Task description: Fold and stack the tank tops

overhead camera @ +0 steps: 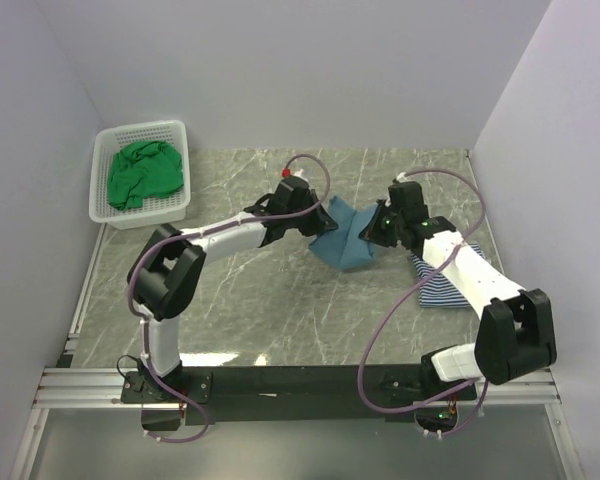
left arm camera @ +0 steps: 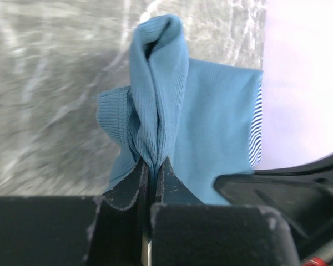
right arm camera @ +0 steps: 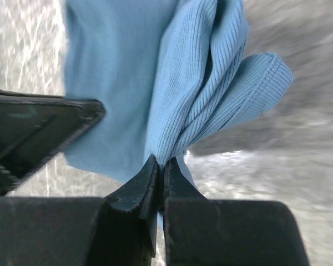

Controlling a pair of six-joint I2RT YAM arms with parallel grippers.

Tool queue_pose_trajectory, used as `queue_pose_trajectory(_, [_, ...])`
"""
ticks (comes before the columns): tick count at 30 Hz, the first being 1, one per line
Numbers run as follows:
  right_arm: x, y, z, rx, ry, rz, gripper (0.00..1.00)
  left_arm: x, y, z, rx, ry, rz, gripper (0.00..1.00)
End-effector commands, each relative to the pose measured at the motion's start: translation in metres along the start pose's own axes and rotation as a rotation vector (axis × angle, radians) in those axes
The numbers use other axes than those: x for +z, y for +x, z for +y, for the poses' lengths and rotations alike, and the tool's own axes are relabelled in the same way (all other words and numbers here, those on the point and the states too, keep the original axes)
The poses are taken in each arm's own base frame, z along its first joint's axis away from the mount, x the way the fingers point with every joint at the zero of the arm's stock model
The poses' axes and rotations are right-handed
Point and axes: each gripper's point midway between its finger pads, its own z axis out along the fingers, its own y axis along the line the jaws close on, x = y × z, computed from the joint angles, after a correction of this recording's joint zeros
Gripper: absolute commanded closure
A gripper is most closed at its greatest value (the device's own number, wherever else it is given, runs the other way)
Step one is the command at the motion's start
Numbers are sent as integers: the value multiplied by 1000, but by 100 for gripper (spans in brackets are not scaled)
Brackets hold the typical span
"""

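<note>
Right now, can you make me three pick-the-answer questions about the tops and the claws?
1. Where is the green top?
A. in the basket
B. on the floor
C. in a claw

2. How many tops can you see?
A. one
B. two
C. three

3. What are the left claw and the right claw doing?
A. standing wide open
B. pinching the teal top
C. shut on nothing

Answers:
1. A, the green top lies bunched inside the basket at the far left.
2. C, there is a green one, a teal one and a striped top under the right arm.
3. B, each wrist view shows the fingers squeezed on a fold of teal cloth.
</note>
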Motion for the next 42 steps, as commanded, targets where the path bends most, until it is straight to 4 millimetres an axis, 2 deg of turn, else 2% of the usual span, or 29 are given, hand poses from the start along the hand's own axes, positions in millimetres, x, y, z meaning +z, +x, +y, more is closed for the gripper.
queue_pose_trajectory(1, [-35, -36, -4, -36, 44, -119, 100, 7, 0, -47, 33, 125, 8, 99])
queue_pose_trajectory(5, [-54, -44, -20, -18, 96, -177, 100, 26, 4, -82, 70, 222, 9, 100])
queue_pose_trajectory(14, [-106, -65, -75, 49, 276, -302, 100, 67, 49, -147, 96, 388, 68, 99])
queue_pose_trajectory(18, [-126, -64, -98, 85, 334, -347, 100, 75, 69, -178, 124, 489, 79, 99])
queue_pose_trajectory(19, [-133, -63, -106, 101, 356, -359, 100, 85, 77, -177, 128, 498, 86, 99])
queue_pose_trajectory(20, [-135, -61, -108, 98, 363, -358, 100, 83, 76, -192, 137, 538, 79, 99])
queue_pose_trajectory(21, [-139, -61, -118, 117, 390, -370, 100, 85, 83, -200, 143, 557, 89, 99])
queue_pose_trajectory(22, [-144, -61, -123, 127, 402, -385, 100, 95, 93, -195, 142, 547, 107, 99])
queue_pose_trajectory(23, [-148, -62, -129, 142, 421, -400, 100, 93, 94, -212, 146, 580, 103, 99])
queue_pose_trajectory(25, [-153, -58, -138, 164, 456, -406, 100, 101, 100, -219, 145, 592, 114, 98])
queue_pose_trajectory(26, [-155, -57, -144, 183, 474, -412, 100, 104, 104, -222, 145, 598, 123, 98])
queue_pose_trajectory(27, [-156, -53, -151, 195, 501, -407, 100, 115, 115, -215, 140, 589, 146, 98])
queue_pose_trajectory(29, [-157, -49, -161, 224, 528, -409, 100, 115, 112, -223, 134, 624, 137, 98])
queue_pose_trajectory(36, [-149, -24, -199, 330, 631, -374, 100, 131, 121, -212, 131, 662, 120, 96])
queue_pose_trajectory(39, [-155, -23, -207, 360, 680, -392, 99, 141, 125, -208, 133, 673, 122, 93])
queue_pose_trajectory(40, [-157, -20, -210, 379, 701, -393, 90, 147, 128, -203, 135, 676, 129, 91])
queue_pose_trajectory(41, [-160, -19, -213, 388, 726, -402, 72, 148, 131, -203, 138, 685, 136, 88])
queue_pose_trajectory(42, [-162, -18, -212, 391, 725, -405, 59, 150, 132, -201, 140, 690, 136, 80])
